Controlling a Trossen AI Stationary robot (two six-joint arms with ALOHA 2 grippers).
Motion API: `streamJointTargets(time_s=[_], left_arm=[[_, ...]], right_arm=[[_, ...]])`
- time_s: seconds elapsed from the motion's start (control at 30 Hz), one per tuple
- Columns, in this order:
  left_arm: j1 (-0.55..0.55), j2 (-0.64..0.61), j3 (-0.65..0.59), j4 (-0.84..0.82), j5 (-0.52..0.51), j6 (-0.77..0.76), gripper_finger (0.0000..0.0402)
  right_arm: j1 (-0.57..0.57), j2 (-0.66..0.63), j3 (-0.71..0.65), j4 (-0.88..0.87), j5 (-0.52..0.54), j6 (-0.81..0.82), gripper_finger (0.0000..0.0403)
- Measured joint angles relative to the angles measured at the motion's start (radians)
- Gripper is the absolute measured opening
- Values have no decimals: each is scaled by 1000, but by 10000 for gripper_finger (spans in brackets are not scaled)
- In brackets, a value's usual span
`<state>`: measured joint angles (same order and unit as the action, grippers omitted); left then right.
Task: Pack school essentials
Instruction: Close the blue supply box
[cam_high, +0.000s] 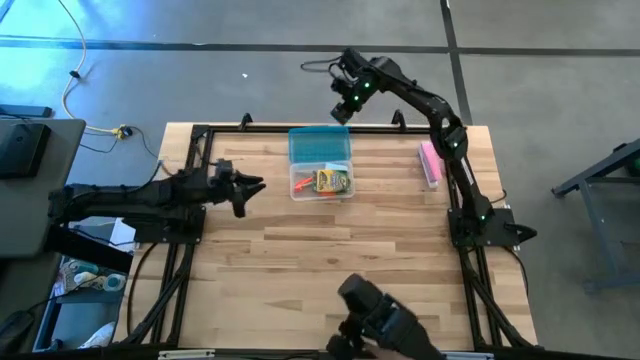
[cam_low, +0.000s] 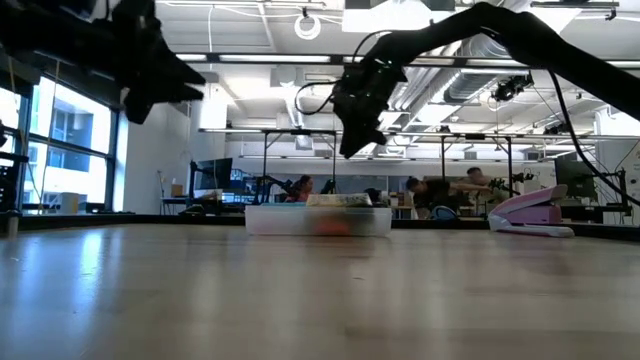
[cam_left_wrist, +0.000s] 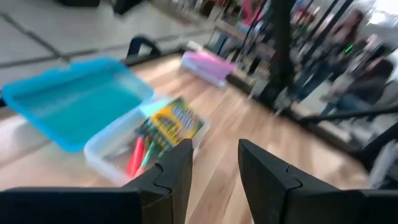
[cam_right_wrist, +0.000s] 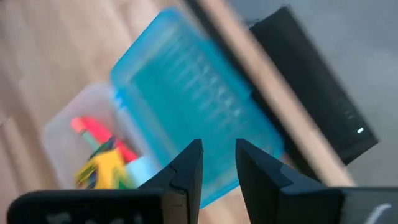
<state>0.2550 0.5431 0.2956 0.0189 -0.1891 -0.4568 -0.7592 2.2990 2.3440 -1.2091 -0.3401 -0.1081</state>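
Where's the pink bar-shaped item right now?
In the high view the pink bar-shaped item lies on the table's far right part, beside the right arm, apart from the clear box to its left.

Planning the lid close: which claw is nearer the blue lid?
Right. The right claw hovers just past the blue lid's far edge; the left claw waits off to its side.

- Left gripper (cam_left_wrist: 214, 171) hangs over the wooden table (cam_left_wrist: 236, 118), fingers parted, nothing between them.
- Clear box (cam_left_wrist: 118, 152) ahead, blue lid (cam_left_wrist: 74, 99) flipped open.
- Crayon pack (cam_left_wrist: 171, 121) and red pen (cam_left_wrist: 135, 157) inside.
- Pink stapler (cam_left_wrist: 208, 65) beyond.
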Motion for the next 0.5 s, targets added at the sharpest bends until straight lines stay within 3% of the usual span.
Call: streamJointTargets(time_s=[0.33, 0.5], left_arm=[[0, 339, 93, 0, -46, 63, 117], [1, 486, 169, 0, -34, 101, 132]], right_arm=[[-105, 1, -3, 168, 1, 24, 86], [-130, 1, -3, 182, -4, -5, 113]])
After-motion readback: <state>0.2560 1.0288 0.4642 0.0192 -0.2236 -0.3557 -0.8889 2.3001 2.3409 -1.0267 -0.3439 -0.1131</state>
